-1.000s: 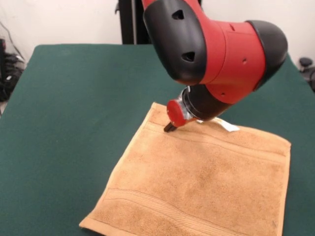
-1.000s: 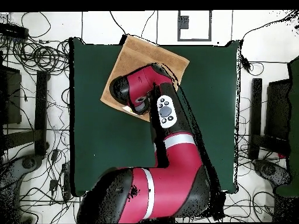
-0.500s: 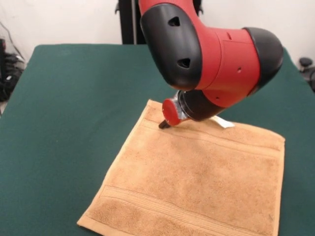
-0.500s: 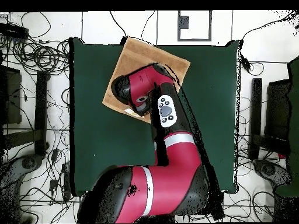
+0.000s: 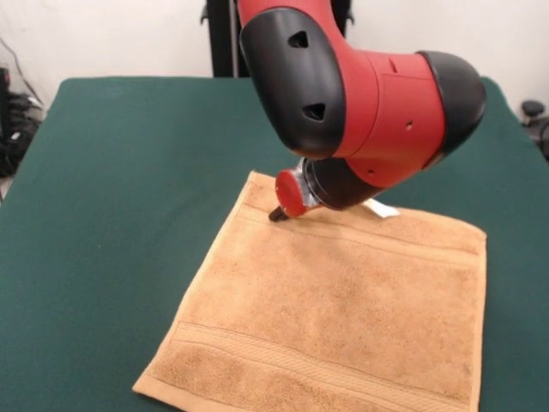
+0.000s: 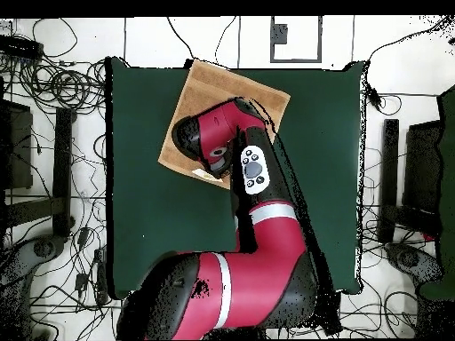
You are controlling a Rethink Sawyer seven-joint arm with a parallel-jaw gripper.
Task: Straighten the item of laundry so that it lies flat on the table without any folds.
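Observation:
The item of laundry [image 5: 343, 309] is a tan towel spread open on the dark green table [image 5: 129, 172], with border bands showing and a small white tag [image 5: 382, 209] on its far edge. No fold shows on the part I can see. My gripper [image 5: 276, 215] shows only as a dark tip below a red disc, touching the towel near its far left corner. In the overhead view the towel [image 6: 213, 84] lies turned at an angle near the table's [image 6: 320, 133] upper edge. One corner reaches just past that edge, and the arm hides the gripper and part of the cloth.
The arm's bulky red and black wrist [image 5: 369, 103] hangs low over the towel's far side. Cables [image 6: 62, 84] and dark equipment [image 6: 427, 178] lie on the floor around the table. The towel's near edge runs off the bottom of the front view.
The gripper tip has moved left in the front view, and the towel has slid left with it, staying spread. In the overhead view the towel has shifted slightly right.

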